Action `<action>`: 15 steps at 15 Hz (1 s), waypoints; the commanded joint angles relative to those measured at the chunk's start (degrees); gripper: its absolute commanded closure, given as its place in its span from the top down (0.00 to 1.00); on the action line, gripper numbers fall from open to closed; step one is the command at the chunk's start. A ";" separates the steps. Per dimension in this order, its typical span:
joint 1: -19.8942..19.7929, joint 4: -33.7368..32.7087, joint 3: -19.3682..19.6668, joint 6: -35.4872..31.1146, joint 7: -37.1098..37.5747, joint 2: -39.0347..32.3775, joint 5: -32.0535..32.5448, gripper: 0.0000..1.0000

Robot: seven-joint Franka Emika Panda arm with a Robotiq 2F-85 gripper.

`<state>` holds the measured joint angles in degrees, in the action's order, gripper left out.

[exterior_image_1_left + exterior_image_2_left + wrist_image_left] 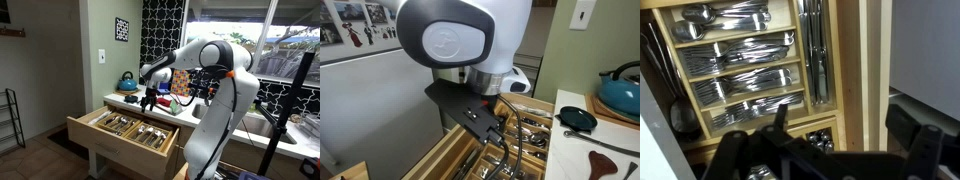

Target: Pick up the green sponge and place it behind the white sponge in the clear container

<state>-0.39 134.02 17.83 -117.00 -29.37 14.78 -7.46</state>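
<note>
My gripper [150, 103] hangs over the front edge of the white counter [125, 101], above the open cutlery drawer [125, 127]. In the wrist view its two dark fingers [845, 130] are spread wide with nothing between them; below them lie the drawer's compartments of forks and spoons [735, 60]. A small greenish patch [172, 103] lies on the counter just beside the gripper, too small to tell whether it is the green sponge. I cannot make out the white sponge or the clear container. In an exterior view the black gripper shows below the arm's white body [460, 40].
A teal kettle [127, 80] [620, 90] stands at the back of the counter. A small black pan [578, 120] and a wooden spoon [610, 160] lie on the counter. The open drawer [510, 140] juts out in front. A window and railing are behind the arm.
</note>
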 commanded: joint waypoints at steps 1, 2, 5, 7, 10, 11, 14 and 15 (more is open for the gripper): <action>-1.89 -0.09 -1.79 0.16 -0.39 -0.16 -0.51 1.00; -2.19 -0.44 -2.11 -0.16 0.74 -0.02 0.66 1.00; -4.84 -2.23 -5.19 -0.07 10.20 1.35 7.94 1.00; -6.42 -3.45 -7.26 0.66 16.53 2.62 13.64 1.00; -8.54 -4.47 -9.96 1.40 26.43 4.00 21.00 1.00; -9.24 -4.54 -10.67 1.35 29.55 4.22 23.13 1.00; -11.49 -4.22 -11.61 1.87 38.65 4.43 27.43 1.00; -12.12 -4.25 -11.94 2.49 41.58 4.44 28.61 1.00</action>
<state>-10.08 129.16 7.25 -116.59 4.48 18.57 17.38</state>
